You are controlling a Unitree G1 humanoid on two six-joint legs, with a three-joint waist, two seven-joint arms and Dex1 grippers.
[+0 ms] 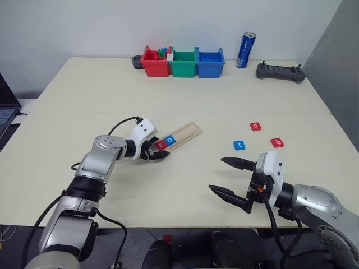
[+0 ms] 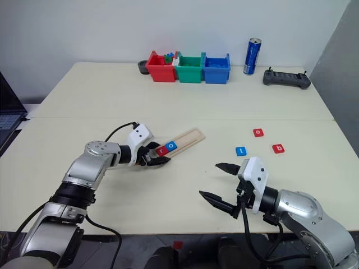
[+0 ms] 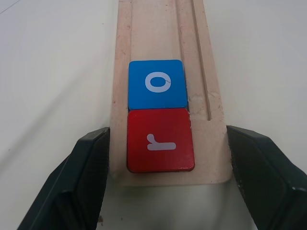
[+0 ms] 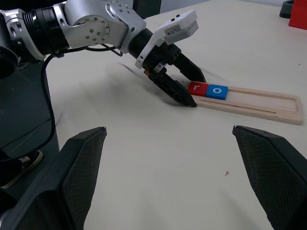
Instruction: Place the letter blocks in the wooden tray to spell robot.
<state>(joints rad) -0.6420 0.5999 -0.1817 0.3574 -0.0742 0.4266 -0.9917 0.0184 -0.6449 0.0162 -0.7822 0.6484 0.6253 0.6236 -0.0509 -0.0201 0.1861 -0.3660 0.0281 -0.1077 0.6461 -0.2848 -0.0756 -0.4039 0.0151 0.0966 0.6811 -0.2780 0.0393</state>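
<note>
The wooden tray (image 1: 188, 133) lies slanted at mid-table. A red "r" letter block (image 3: 160, 140) sits at its near end, with a blue "o" (image 3: 157, 84) touching it just behind. My left gripper (image 1: 160, 154) is shut on that near end of the tray, one black finger (image 3: 91, 163) against each side edge. Three loose blocks lie on the table to the right: a red "o" (image 1: 256, 126), a blue "t" (image 1: 239, 145) and a red "b" (image 1: 277, 143). My right gripper (image 1: 217, 174) hovers open near the front edge, below the blue "t", holding nothing.
Red (image 1: 155, 63), green (image 1: 184, 63) and blue (image 1: 210, 63) bins stand in a row at the back. A dark round holder (image 1: 137, 61) sits to their left, a blue can (image 1: 245, 50) and a black controller (image 1: 280, 72) to their right. A laptop (image 1: 5, 112) sits off the left edge.
</note>
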